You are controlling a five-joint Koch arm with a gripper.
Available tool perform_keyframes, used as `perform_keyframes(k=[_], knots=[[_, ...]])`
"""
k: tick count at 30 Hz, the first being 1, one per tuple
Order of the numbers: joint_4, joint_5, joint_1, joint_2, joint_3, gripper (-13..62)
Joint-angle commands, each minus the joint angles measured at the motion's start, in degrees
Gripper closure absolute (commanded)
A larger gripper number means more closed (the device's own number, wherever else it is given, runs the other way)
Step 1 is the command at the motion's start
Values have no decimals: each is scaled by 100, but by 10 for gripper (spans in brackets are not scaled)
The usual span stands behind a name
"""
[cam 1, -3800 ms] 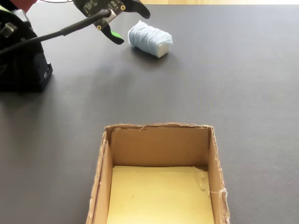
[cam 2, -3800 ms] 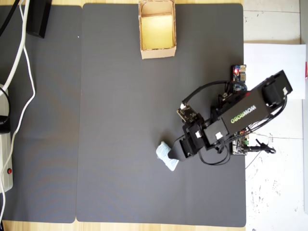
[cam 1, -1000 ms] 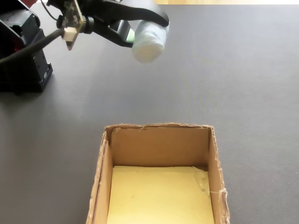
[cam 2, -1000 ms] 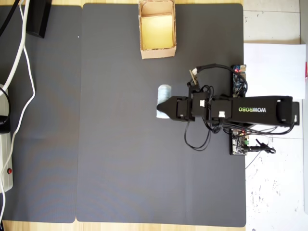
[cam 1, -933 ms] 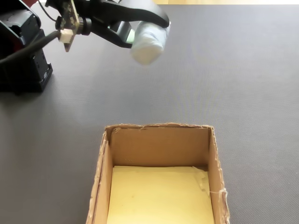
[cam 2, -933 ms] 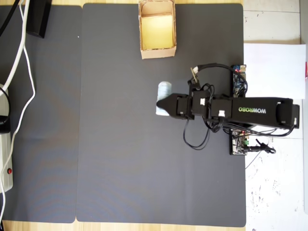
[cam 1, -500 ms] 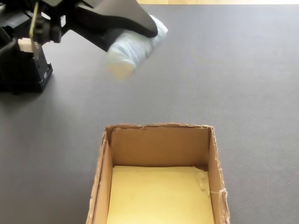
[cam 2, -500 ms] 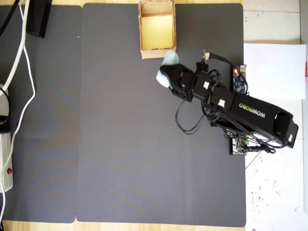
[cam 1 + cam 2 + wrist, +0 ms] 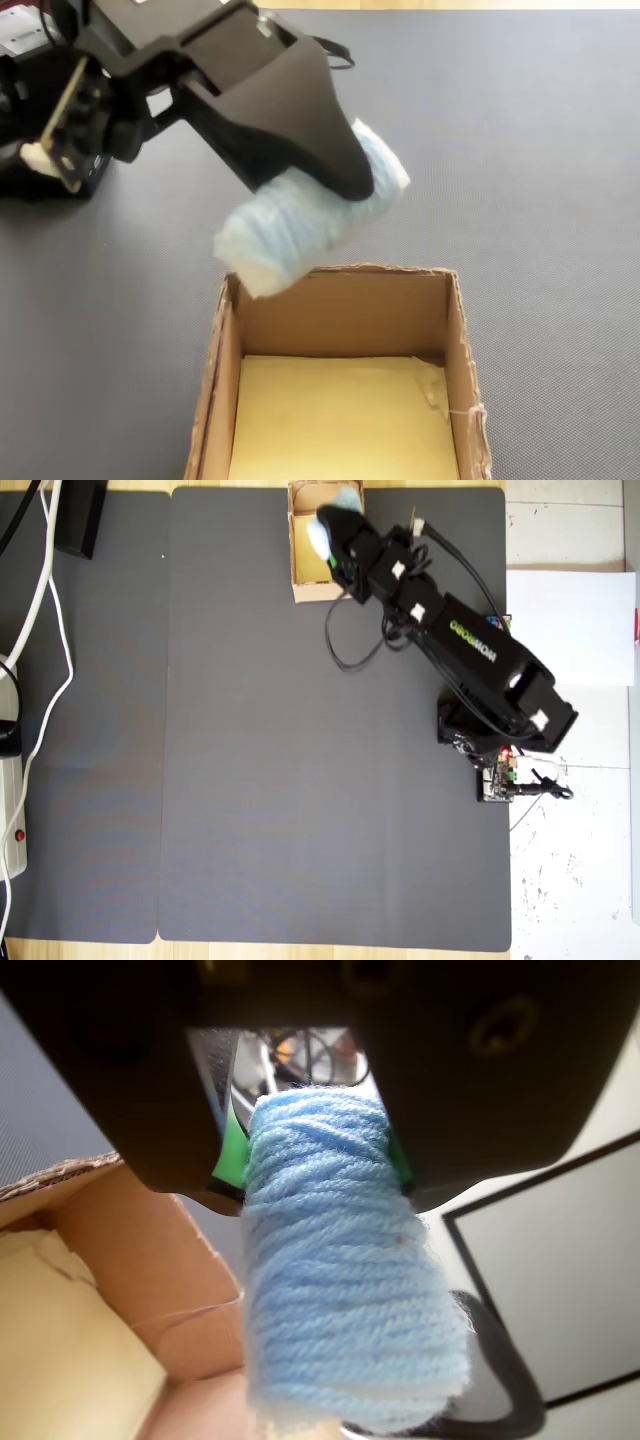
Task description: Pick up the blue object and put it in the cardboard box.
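The blue object (image 9: 340, 1290) is a pale blue wound-yarn lump, and my gripper (image 9: 315, 1160) is shut on its upper part, with green pads (image 9: 230, 1155) pressed on both sides. In the fixed view the blue object (image 9: 295, 230) hangs tilted in the gripper (image 9: 330, 190), just above the far wall of the cardboard box (image 9: 340, 312). The box's yellowish bottom shows bare. Seen from overhead, the gripper (image 9: 335, 530) and the lump (image 9: 322, 535) are over the box (image 9: 300, 580) at the mat's top edge. The wrist view has the box (image 9: 150, 1250) at lower left.
A dark grey mat (image 9: 300, 780) covers the table. White and black cables (image 9: 45, 610) and a black block (image 9: 80, 515) lie at the left in the overhead view. The arm's base (image 9: 505, 715), a small circuit board (image 9: 498, 778) and a white sheet (image 9: 570, 625) are at the right.
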Motion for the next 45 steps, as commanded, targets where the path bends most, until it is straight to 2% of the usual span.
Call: perform_keyframes(k=[1,4,6,13,35,45], knots=[[-457,9,79,9,-580,388],[-431,-35,105,0,-536,381],[-211,-44,105,35,-501,319],[431,-35,88,185,-475,202],[519,-35,26,545,-35,157],[352,325,-475,1301,571,157]])
